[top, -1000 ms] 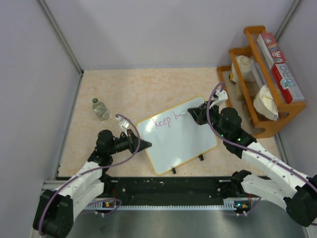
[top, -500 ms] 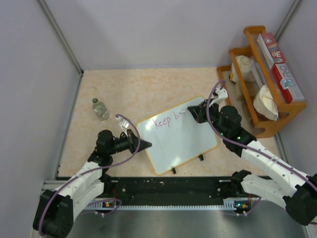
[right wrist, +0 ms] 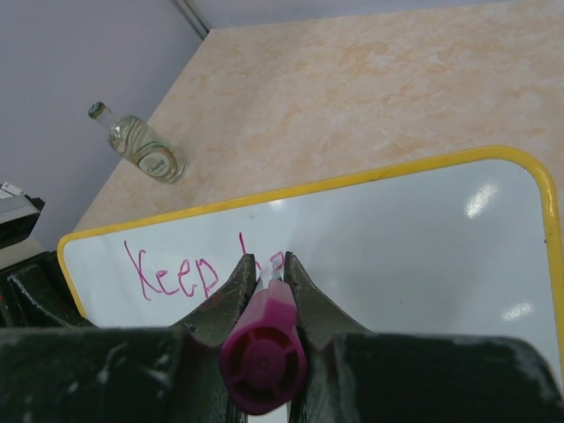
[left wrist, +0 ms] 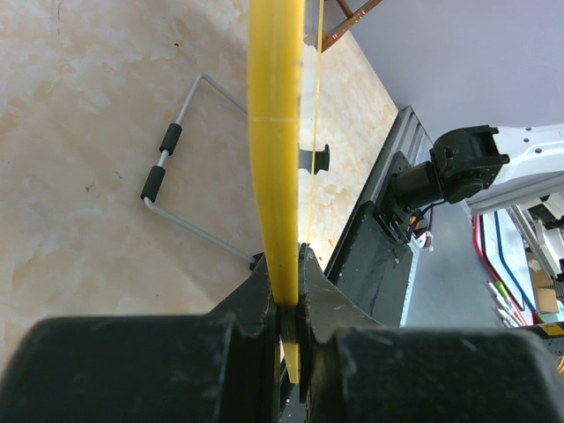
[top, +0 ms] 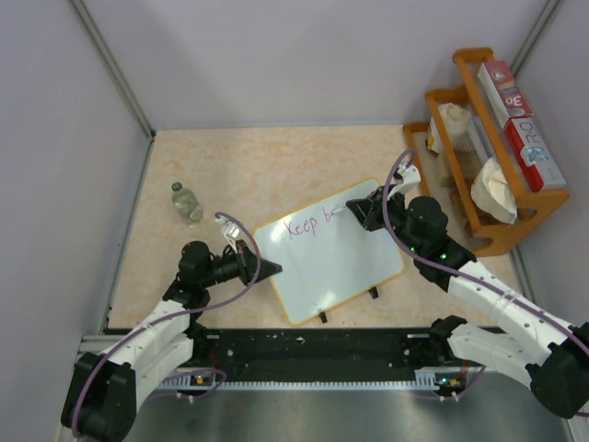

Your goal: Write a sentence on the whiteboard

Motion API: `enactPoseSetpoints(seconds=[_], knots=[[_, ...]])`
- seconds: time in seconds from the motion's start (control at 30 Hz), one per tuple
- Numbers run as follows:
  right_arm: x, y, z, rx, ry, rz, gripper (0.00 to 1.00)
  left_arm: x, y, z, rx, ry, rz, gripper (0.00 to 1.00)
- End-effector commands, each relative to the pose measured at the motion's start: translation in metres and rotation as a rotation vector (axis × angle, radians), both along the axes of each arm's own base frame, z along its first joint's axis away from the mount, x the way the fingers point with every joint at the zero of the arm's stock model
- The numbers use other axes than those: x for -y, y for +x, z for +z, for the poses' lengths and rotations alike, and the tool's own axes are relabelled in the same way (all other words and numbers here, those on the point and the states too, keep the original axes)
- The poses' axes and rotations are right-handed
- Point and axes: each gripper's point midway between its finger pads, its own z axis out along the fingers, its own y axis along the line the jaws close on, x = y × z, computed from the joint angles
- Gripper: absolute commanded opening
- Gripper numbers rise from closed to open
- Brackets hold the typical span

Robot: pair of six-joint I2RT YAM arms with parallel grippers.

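One whiteboard (top: 336, 267), one marker (right wrist: 263, 352), two claws, both clenched
The whiteboard lies mid-surface (top: 276, 157), its long axis slanting from near-left to far-right. The left claw (top: 269, 269) pinches its yellow rim at the left end; the right claw (top: 354, 212) grips the pink marker over the far edge. The sentence (top: 308, 224) so far reads "Keep b" along that edge. Two black clips (top: 322, 316) sit on the near edge, one bottle (top: 187, 203) well apart on the left, one wooden rack (top: 488, 138) near the right end, with bare surface beyond the far edge

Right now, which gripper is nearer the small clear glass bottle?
Left. Left gripper clamps the yellow-rimmed whiteboard edge nearest the bottle; right gripper holds a pink marker across the board.
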Motion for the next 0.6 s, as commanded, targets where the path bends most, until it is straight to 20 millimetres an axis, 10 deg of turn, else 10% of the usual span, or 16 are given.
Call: enactPoseSetpoints(seconds=[0.0, 0.57], knots=[[0.002, -0.003, -0.004, -0.001, -0.003, 0.007, 0.00, -0.004, -0.015, -0.033, 0.010, 0.091, -0.054, 0.00], [0.015, -0.001, -0.005, 0.005, -0.018, -0.055, 0.00, -0.004, -0.015, -0.033, 0.012, 0.091, -0.053, 0.00]])
